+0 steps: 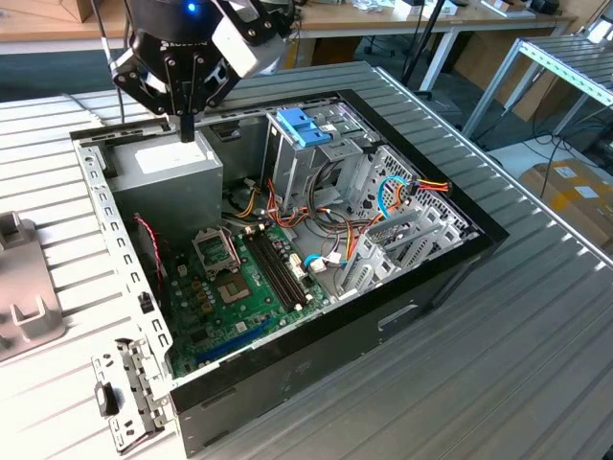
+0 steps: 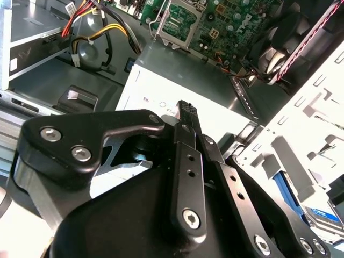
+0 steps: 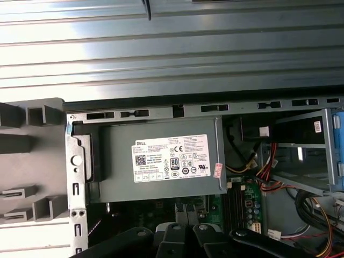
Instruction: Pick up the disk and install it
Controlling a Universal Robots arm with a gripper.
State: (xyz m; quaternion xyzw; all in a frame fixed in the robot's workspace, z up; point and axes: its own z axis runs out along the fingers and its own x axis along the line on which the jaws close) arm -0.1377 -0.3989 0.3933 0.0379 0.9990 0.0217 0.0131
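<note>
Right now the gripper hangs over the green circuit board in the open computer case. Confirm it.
Wrong spot. In the exterior view the gripper hangs over the grey box with the white label, not the green circuit board, in the open computer case.

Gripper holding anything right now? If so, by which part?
Nothing held. The gripper is shut and empty over the grey box with the white label; the disk lies apart from it.
</note>
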